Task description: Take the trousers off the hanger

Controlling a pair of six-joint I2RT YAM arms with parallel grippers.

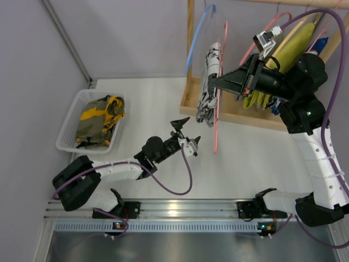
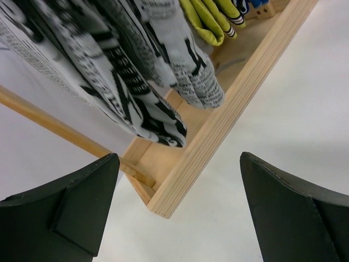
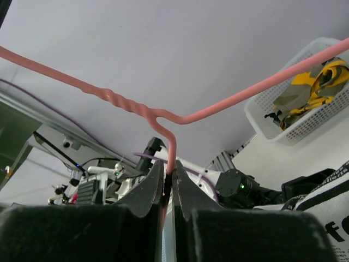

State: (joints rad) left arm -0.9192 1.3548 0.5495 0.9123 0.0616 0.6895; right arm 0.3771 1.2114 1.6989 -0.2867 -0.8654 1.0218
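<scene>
**Right jaws pinch one hanger shoulder, left jaws wide and short of the cloth**

Closest to the lens in the right wrist view, the right gripper (image 3: 169,177) has its two fingers pressed together on one thin shoulder of the hanger (image 3: 229,112), just below where the two shoulders fork. From above I see that pink wire standing on edge at the left end of the wooden rack (image 1: 234,112), which sits at the far right corner of the table (image 1: 152,98). The trousers (image 1: 209,82) are draped on the hanger, their printed folds hanging down over the rack's base board. I cannot tell whether the hook bears on any rail.

The left gripper (image 1: 186,135) hovers with its jaws spread wide and nothing between them, near the rack's near left corner and clear of the cloth. Its own camera looks up at the trouser hems.

My worry is the pinch. It is a narrow hold on round wire, so I judge that a sideways tug on the fabric could spin or slide the hanger between the fingers. The left jaws might also catch only one fold, and the rest could bunch on the bar. Loose cloth may snag the rack's edge too.
</scene>
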